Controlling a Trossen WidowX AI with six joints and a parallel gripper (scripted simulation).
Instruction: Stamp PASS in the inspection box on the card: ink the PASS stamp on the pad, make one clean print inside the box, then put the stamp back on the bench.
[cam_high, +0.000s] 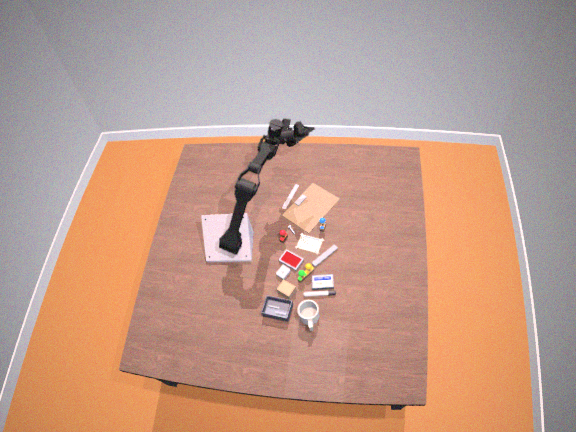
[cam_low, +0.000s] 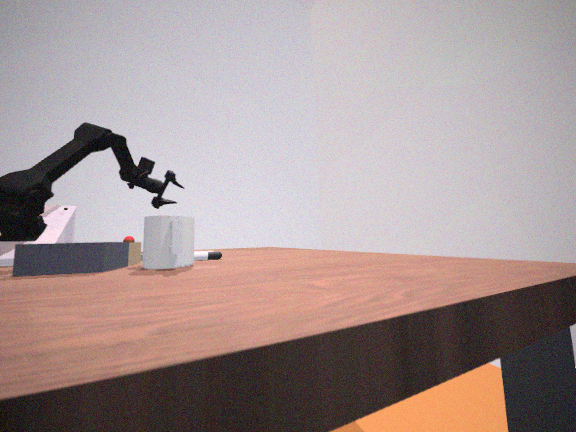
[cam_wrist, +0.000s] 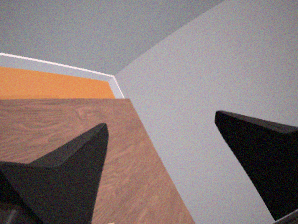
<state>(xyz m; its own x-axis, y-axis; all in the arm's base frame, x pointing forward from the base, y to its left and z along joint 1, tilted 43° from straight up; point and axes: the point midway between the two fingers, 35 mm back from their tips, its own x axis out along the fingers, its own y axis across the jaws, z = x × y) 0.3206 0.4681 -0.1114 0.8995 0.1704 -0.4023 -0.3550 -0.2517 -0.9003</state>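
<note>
- Reaching high above the far edge of the brown wooden tabletop (cam_high: 350, 350), the black parallel-jaw gripper (cam_high: 299, 131) stood with its fingers spread wide apart and nothing between them.
- In the exterior view the gripper (cam_low: 169, 191) hung in the air well above the objects, its two pointed fingertips plainly separated.
- The wrist view showed both dark fingers framing only tabletop, orange floor and grey wall.
- Which of the small knobbed stamps bore PASS could not be read: a red-topped stamp (cam_high: 283, 235) stood left of the cream card, a blue-topped stamp (cam_high: 322, 223) stood on the edge of the tan cardboard sheet (cam_high: 311, 206), and a green-topped stamp (cam_high: 301, 275) and a yellow-topped stamp (cam_high: 309, 268) stood together just right of the pad.
- All four stood well apart from the gripper, nearer the front of the tabletop.
- The cream rectangular card (cam_high: 309, 244) lay flat between the tan sheet and the red rectangular ink pad (cam_high: 291, 259).
- Further forward sat a white ceramic mug (cam_high: 308, 313), a dark blue shallow tray (cam_high: 277, 308) and a white marker with a black cap (cam_high: 320, 293).
- The arm rose from a pale grey square base plate (cam_high: 210, 225).
</note>
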